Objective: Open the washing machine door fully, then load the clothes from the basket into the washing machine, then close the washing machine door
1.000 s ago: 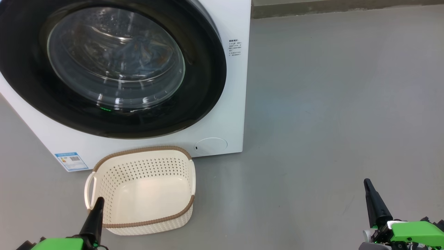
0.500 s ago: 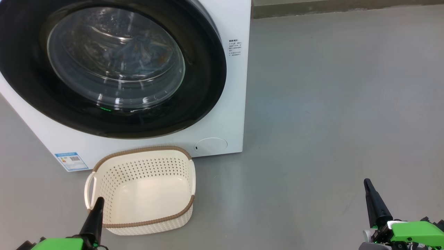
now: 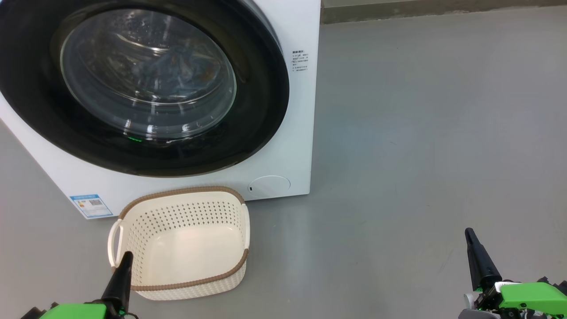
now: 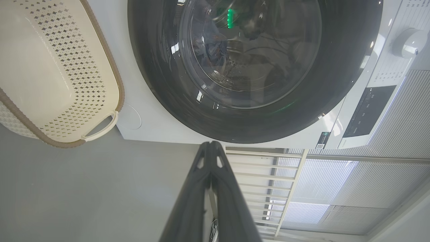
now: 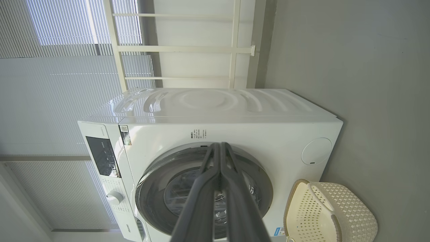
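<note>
We see the washing machine door [image 3: 146, 84] shut flush against the washing machine [image 3: 283, 150], with the blue clothes [image 3: 177, 75] behind its glass. The basket [image 3: 181, 191] stands empty on the floor [image 3: 421, 133], just in front of the machine. Our left gripper [image 3: 128, 255], by the basket's near rim, and our right gripper [image 3: 468, 232], well apart over bare floor, are both closed on nothing. We judge all three steps done, with nothing left.

White washing machine [image 3: 283, 133], cream perforated basket [image 3: 186, 217] brown-rimmed
</note>
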You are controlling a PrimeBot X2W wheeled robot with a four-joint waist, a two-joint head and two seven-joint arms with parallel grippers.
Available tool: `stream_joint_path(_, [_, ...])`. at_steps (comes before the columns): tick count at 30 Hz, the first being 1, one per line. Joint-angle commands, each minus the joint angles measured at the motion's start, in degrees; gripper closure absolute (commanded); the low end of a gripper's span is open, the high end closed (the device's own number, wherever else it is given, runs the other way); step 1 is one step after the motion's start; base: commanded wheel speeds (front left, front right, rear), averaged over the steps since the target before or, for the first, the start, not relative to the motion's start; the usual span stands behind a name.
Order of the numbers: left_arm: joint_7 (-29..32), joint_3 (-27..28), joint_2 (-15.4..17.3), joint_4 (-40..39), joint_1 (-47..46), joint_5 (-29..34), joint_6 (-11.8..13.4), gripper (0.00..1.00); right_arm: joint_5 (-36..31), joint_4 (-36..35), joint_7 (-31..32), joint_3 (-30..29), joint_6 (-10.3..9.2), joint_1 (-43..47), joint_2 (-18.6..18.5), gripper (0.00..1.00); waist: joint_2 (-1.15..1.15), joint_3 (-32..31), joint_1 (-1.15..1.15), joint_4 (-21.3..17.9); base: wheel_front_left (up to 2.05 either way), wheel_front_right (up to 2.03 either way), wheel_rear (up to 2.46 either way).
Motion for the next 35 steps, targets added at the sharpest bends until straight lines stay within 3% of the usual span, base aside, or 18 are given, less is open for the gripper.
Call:
stream_joint_path(1, [0.35, 2.00, 0.63, -1.08, -2.40, -0.09, -0.17, 1.00, -0.55, -1.39, 0.37, 1.37, -0.06, -2.31, -0.15, 1.00, 0.00, 0.00, 0.00, 0.00, 0.00, 0.00, 0.00])
stream_joint_path(35, [0.38, 2.03, 0.61, -1.08, -2.40, -0.06, -0.17, 1.00, -0.63, -1.39, 0.45, 1.27, -0.06, -2.32, -0.08, 1.00, 0.00, 0.00, 0.00, 0.00, 0.00, 0.00, 0.00])
